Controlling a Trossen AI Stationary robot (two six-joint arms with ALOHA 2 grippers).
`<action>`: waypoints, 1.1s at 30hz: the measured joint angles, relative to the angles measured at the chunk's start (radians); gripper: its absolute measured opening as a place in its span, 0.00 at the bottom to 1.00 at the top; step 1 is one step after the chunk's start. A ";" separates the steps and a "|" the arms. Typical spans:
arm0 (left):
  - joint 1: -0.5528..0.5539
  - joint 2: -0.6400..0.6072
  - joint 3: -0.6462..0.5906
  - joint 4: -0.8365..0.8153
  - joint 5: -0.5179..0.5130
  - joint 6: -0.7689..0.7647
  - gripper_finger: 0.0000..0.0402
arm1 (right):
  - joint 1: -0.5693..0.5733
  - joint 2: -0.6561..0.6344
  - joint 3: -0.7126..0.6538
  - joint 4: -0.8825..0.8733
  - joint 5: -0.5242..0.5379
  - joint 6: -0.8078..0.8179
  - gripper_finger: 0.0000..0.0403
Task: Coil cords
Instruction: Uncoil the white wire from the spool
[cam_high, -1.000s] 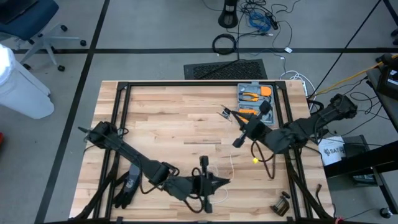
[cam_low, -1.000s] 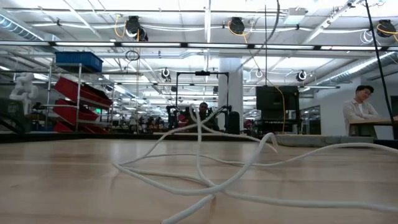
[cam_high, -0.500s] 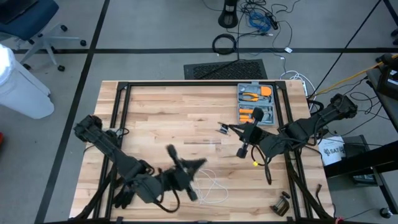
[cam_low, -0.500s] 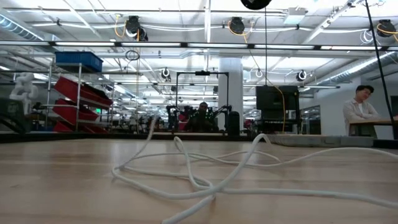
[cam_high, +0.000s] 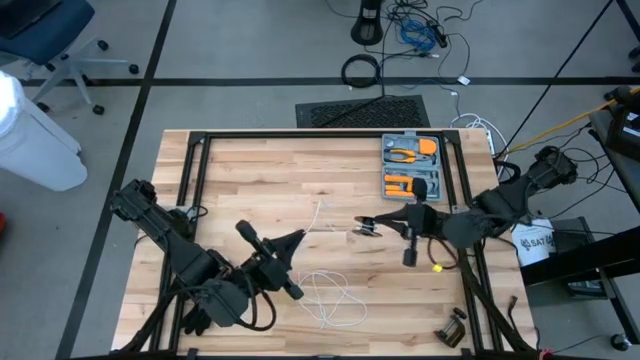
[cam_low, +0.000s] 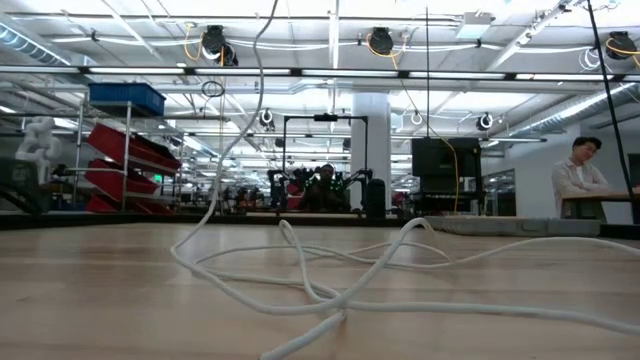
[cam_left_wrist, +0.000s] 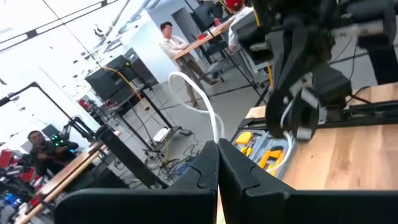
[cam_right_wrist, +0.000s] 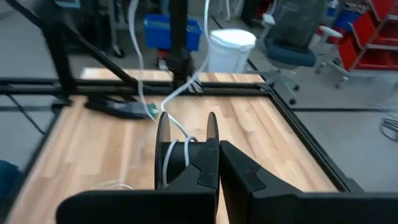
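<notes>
The white cord (cam_high: 332, 298) lies in loose loops on the wooden table near its front edge. One strand (cam_low: 225, 160) rises off the pile. My left gripper (cam_high: 300, 238) hangs above the table left of centre, points toward the right, and is shut on that cord (cam_left_wrist: 211, 118). My right gripper (cam_high: 366, 228) faces it from the right, shut on a small dark-and-white wound bundle (cam_right_wrist: 186, 149). A short run of cord (cam_high: 328, 230) spans the gap between the two grippers. My left gripper pinches one strand of the cord (cam_left_wrist: 216, 135) between its two fingertips. The fingers lie about level, coming from the table's left. Beyond them the cord curves up and away, slack, clear of the table. My right gripper holds the wound bundle (cam_right_wrist: 184, 163) at its fingertips, coming from the table's right and slanting slightly down. The fingers hide the exact place of contact. The bundle is lifted clear, and a cord strand (cam_right_wrist: 177, 93) leads away from it toward the left arm.
An open case of orange tools (cam_high: 410, 165) sits at the far right of the table. A small dark object (cam_high: 452, 328) lies at the near right corner and a black item (cam_high: 200, 305) at the near left. Black frame rails (cam_high: 300, 135) border the table. A person (cam_low: 580, 170) stands far behind.
My left gripper has gone toward the table's left edge and up, turning from pointing right to pointing right and somewhat toward the far edge, still shut on the cord. A strand has been drawn up off the pile. My right gripper has turned and shifted slightly toward the near edge.
</notes>
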 joint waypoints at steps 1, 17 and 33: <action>-0.002 0.000 0.000 -0.016 0.004 -0.014 0.00 | 0.013 -0.011 0.000 0.001 0.005 0.000 0.00; -0.009 -0.001 0.000 -0.344 0.200 -0.294 0.31 | 0.083 -0.064 0.000 -0.011 0.161 -0.012 0.00; 0.032 -0.001 0.000 -0.329 0.207 -0.373 0.32 | 0.082 0.083 0.000 0.021 0.381 -0.335 0.00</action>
